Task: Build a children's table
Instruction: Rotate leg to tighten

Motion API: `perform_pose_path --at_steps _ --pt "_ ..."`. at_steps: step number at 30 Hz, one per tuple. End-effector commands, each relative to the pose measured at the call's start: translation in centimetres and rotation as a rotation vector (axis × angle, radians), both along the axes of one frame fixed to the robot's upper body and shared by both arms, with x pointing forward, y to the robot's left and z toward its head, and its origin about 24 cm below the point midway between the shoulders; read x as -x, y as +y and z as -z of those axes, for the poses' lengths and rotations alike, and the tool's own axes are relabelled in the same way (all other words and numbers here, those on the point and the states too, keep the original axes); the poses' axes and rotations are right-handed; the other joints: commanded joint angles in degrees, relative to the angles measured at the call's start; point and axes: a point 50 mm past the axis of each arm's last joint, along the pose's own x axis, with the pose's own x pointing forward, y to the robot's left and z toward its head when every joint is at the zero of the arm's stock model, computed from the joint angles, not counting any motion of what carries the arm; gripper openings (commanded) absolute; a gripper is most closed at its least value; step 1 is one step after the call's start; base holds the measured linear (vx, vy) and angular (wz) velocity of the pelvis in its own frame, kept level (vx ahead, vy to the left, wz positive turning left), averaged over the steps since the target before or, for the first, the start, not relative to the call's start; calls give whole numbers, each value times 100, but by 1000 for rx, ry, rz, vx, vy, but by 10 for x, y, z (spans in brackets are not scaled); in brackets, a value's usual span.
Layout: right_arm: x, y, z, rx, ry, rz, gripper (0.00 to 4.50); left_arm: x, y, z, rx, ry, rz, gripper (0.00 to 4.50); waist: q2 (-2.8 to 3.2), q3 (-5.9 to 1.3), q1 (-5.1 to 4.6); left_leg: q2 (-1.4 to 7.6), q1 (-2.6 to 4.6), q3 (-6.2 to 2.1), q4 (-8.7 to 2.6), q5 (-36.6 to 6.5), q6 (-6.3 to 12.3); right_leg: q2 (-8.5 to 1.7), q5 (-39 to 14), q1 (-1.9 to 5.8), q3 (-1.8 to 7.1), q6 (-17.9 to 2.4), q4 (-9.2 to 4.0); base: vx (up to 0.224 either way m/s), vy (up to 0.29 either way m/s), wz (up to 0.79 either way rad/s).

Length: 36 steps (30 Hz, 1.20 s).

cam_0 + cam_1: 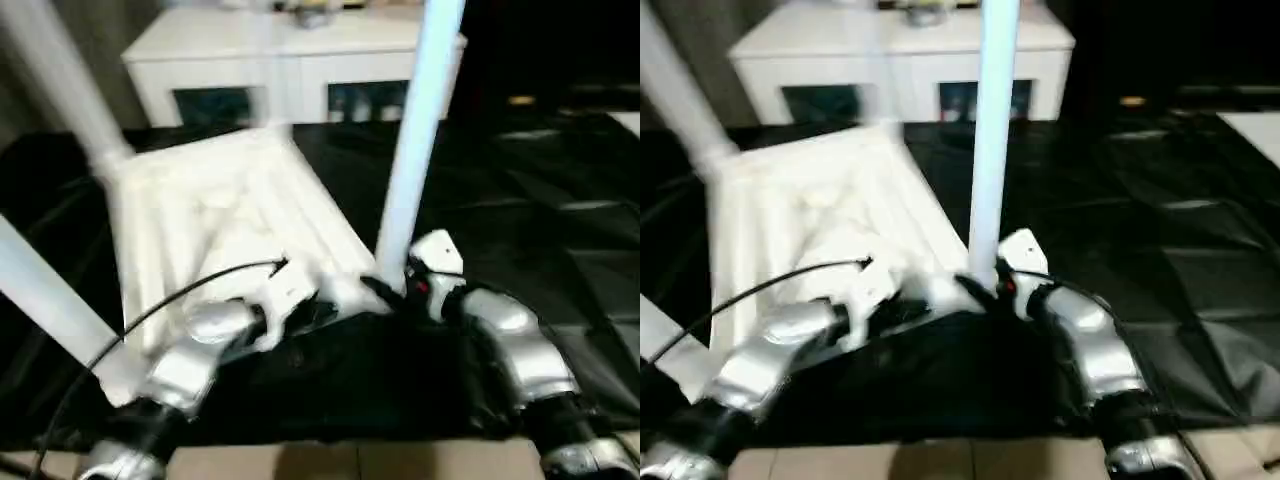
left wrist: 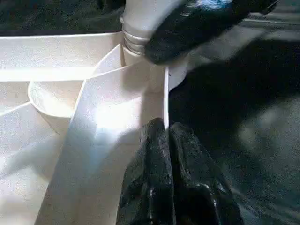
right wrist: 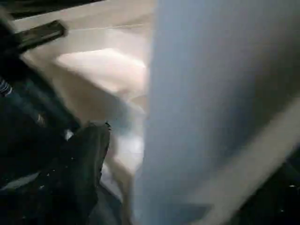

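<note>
On black sheet [image 1: 560,200]: tabletop [image 1: 230,220] inverted; three legs [image 1: 420,130] seated, at 10, 8, 1 o'clock; fourth by right gripper. Left gripper [image 2: 165,140] pinching tabletop rim; right gripper [image 1: 385,292] state indeterminate.

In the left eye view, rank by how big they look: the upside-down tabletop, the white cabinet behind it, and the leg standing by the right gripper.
1. Tabletop, largest.
2. Cabinet, though it stands farther back, so its true size is unsure.
3. Leg, smallest in area, partly cut off at the picture's top.
</note>
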Motion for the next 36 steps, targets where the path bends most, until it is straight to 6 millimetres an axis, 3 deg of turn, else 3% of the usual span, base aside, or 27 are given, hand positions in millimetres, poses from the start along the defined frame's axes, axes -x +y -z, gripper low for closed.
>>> perform_pose_path --at_steps 1,8,15,21,25,32,36 --pt "7 -6 -5 9 27 -113 384 10 -4 4 36 63 73 0 -117 -267 -5 347 64 -148 -381 -824 642 -338 -141 209 209 -1483 -356 0 0 0" --pt "5 -10 -1 69 44 -162 384 11 1 5 28 68 87 0 -151 -245 -16 336 63 -138 -381 -968 549 -375 -548 204 222 -1480 -392 0 0 0" --pt "1 -10 -2 44 51 -153 384 11 3 4 27 75 93 0 -151 -266 -7 332 60 -132 -355 -739 651 -366 -230 210 214 -1548 -354 0 0 0" --pt "2 -11 -1 36 63 -158 338 13 4 5 22 82 97 0 -133 -265 0 335 66 -135 -360 -804 607 -360 -306 214 209 -1544 -355 0 0 0" --pt "4 -15 0 36 72 -161 281 13 5 5 18 88 102 0 -131 -277 11 333 65 -132 -346 -712 636 -359 -134 223 210 -1563 -336 0 0 0" --pt "4 -16 1 35 79 -149 266 13 6 6 8 89 98 0 -124 -273 19 336 67 -132 -348 -738 633 -355 -152 220 205 -1583 -338 0 0 0" --pt "-6 -13 8 20 72 23 265 7 5 8 -7 67 41 0 -149 -269 3 331 58 -130 -352 -735 609 -360 -185 216 211 -1585 -343 0 0 0"
